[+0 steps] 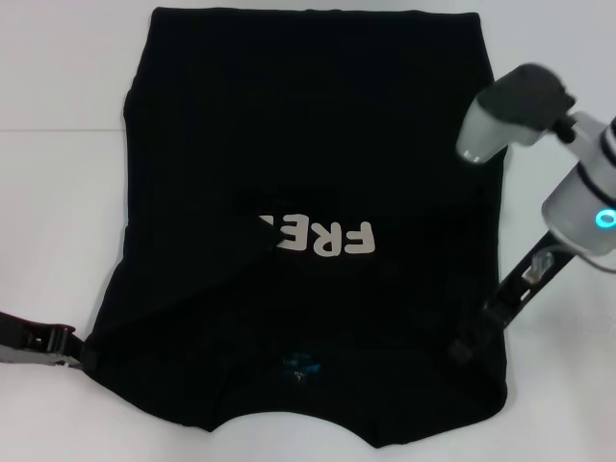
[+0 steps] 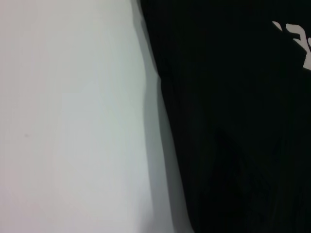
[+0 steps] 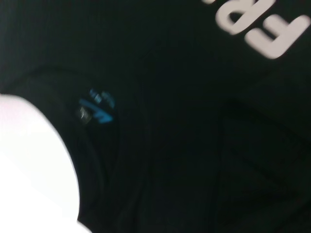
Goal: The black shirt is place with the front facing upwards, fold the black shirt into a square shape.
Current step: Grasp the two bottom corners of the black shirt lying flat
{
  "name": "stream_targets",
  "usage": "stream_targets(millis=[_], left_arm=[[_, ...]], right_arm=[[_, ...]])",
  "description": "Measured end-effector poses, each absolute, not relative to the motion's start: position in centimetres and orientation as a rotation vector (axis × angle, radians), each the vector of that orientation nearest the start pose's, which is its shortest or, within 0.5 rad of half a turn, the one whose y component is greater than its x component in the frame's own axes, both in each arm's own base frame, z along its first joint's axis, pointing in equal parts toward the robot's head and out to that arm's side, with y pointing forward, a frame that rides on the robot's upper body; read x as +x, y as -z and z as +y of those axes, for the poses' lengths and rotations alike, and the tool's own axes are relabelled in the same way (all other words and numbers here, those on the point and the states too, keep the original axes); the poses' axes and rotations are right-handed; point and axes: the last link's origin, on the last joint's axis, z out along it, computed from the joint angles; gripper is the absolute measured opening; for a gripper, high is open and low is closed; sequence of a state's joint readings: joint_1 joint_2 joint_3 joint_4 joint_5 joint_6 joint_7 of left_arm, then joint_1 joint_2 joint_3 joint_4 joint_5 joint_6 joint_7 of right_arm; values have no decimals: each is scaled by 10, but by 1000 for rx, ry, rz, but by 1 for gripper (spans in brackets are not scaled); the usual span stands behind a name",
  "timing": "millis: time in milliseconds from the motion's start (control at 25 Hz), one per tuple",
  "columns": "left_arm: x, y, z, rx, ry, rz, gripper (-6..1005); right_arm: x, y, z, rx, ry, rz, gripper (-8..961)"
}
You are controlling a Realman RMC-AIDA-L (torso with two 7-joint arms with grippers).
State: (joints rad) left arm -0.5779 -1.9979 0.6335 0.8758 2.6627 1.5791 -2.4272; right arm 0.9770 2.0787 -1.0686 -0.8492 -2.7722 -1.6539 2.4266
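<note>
The black shirt [image 1: 308, 221] is lying spread over the white counter [image 1: 58, 77], collar and blue neck label [image 1: 298, 366] at the near edge, hem toward the far edge. The left hand [image 1: 82, 351] is sitting at the shirt's near left corner; whether it is gripping cloth I cannot tell. The right hand [image 1: 462, 348] is over the near right side, grip likewise hidden. A folded left flap is covering part of the lettering [image 1: 322, 236]; uneven pulling could drag or skew it. Bare counter is lying open left and far.

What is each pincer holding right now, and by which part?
Whether either grips cannot be told. Left pincer meets the black cloth T-shirt at its side edge; right pincer is over the other edge.
</note>
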Motion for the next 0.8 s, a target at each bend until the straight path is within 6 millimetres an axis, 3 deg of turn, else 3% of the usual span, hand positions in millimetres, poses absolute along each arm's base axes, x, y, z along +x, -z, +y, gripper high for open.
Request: stream_targets(millis=[400, 800], left_arm=[[-324, -59, 333, -2199, -92, -1792, 15], [-324, -59, 335, -2198, -90, -1784, 15]], right_arm=[[183, 19, 388, -2634, 816, 1062, 943], [183, 31, 389, -2633, 837, 1031, 934]])
